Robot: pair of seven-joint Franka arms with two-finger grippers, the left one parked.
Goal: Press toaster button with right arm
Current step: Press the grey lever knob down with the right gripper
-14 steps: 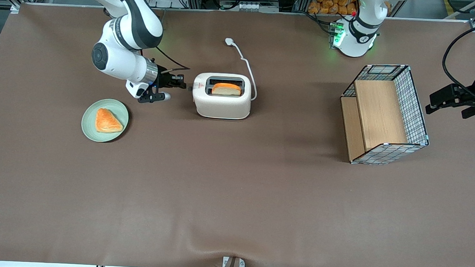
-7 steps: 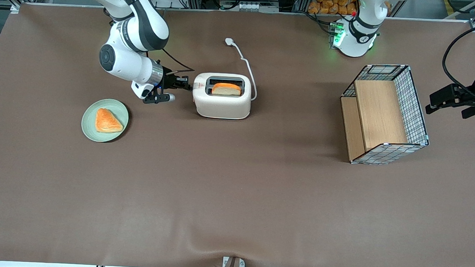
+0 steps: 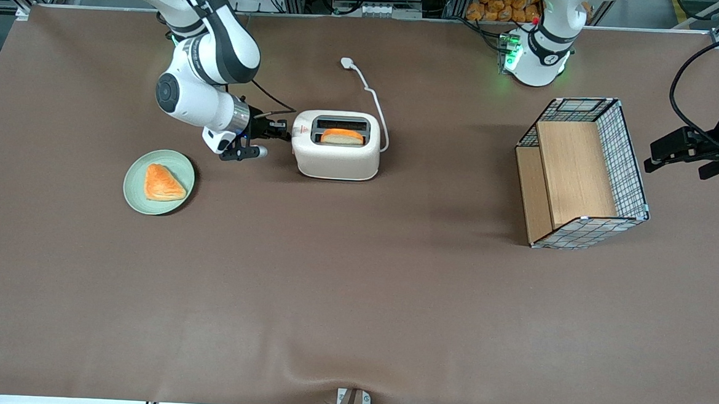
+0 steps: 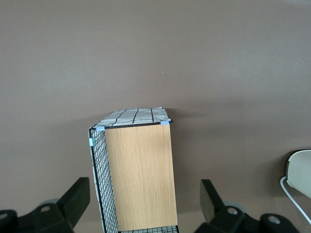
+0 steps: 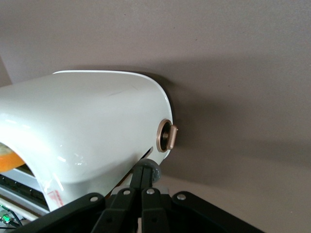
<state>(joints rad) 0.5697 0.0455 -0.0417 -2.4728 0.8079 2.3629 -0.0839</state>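
Note:
The cream-white toaster (image 3: 336, 146) stands on the brown table with a slice of toast (image 3: 342, 136) in its dark top slot. Its white cord (image 3: 371, 95) runs to a plug farther from the front camera. The right arm's gripper (image 3: 285, 130) is at the toaster's narrow end, fingers shut together. In the right wrist view the shut gripper (image 5: 145, 171) has its rounded grey tips at the slot in the toaster's end. A round brass dial (image 5: 167, 136) sits on the same end, apart from the fingers.
A green plate (image 3: 139, 198) with a pastry (image 3: 162, 183) lies beside the gripper, nearer the front camera. A wire-and-wood basket (image 3: 582, 173) lies on its side toward the parked arm's end and also shows in the left wrist view (image 4: 138, 170).
The right arm's gripper has moved in toward the toaster's narrow end and now touches it. The toast sits a little lower in the slot than before.

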